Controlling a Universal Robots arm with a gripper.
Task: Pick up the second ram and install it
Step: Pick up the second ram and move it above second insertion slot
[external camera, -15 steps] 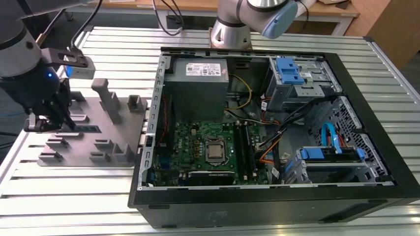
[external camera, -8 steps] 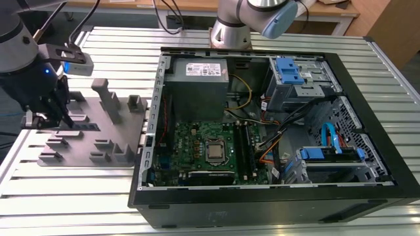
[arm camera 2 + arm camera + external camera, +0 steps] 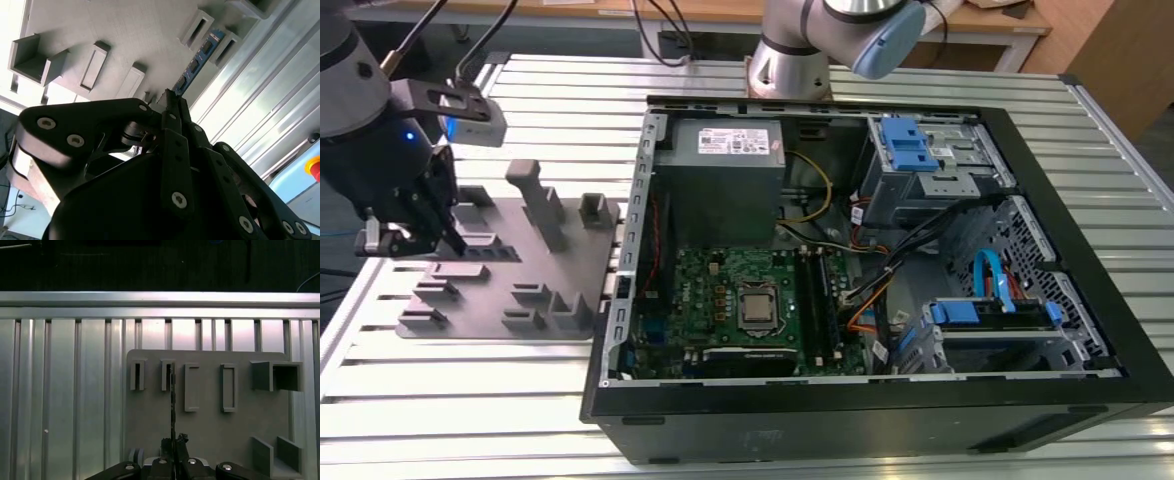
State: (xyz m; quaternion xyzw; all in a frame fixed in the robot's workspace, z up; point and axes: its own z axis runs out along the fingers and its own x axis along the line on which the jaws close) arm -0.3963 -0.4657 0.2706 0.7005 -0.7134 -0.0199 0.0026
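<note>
- The gripper [image 3: 170,100] is closed tight, its two fingers pinched together on the near end of the second ram [image 3: 197,62].
- In the second wrist view the stick shows its blue-green face with a row of dark chips. It runs away from the fingertips to a pair of slotted posts on the grey fixture plate [image 3: 125,30].
- In the first wrist view the same stick appears edge-on as a thin dark line [image 3: 172,405]. It rises from the gripper [image 3: 173,442] to a slotted post; whether it is seated there I cannot tell.
- The exterior view places the gripper [image 3: 414,235] over the fixture plate [image 3: 494,290] at the exterior view's left, on the ribbed metal table [image 3: 454,400].
- To the exterior view's right lies the open computer case [image 3: 854,420], with its motherboard [image 3: 720,290] exposed, well apart from the gripper.
</note>
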